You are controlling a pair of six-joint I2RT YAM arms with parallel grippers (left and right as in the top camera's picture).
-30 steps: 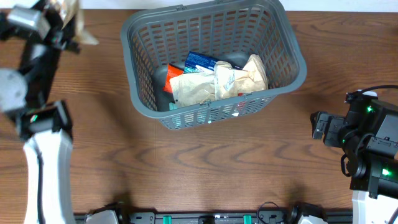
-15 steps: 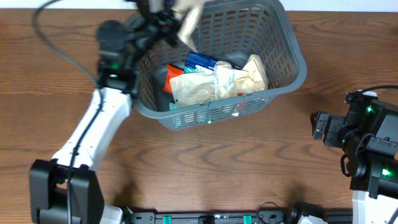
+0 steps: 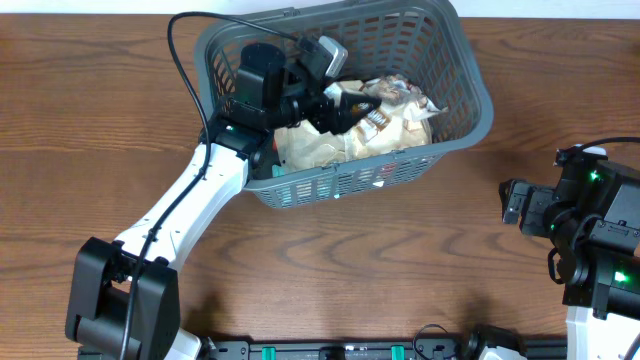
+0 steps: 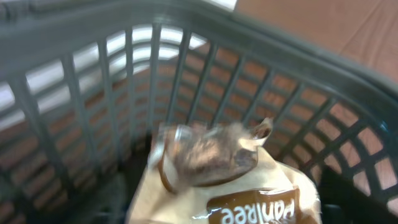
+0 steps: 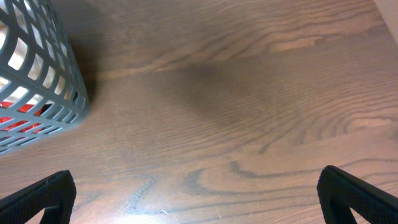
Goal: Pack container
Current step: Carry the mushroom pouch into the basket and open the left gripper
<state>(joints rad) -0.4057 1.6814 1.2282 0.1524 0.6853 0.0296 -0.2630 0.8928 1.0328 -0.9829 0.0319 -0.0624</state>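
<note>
The container (image 3: 472, 72), a dark grey slatted basket, stands at the back middle of the table. My left gripper (image 3: 347, 103) reaches into it from the left, its fingers spread. A cream and brown snack pack (image 3: 397, 95) lies just beyond the fingertips, on top of a crumpled cream pack (image 3: 310, 146). The left wrist view shows that snack pack (image 4: 211, 163) close below, against the basket wall (image 4: 186, 74), with the blurred dark fingers at either side. My right gripper (image 5: 199, 202) hangs open over bare wood, right of the container's corner (image 5: 46, 93).
The right arm (image 3: 590, 230) rests at the table's right edge, well away from the basket. Something red (image 5: 18, 117) shows through the slats in the right wrist view. Bare wooden tabletop (image 3: 400, 270) stretches in front of the basket.
The left arm swung from the table's far left into the basket with a snack pack. Its jaws have spread and the pack now lies on the pile. The right arm has not moved.
</note>
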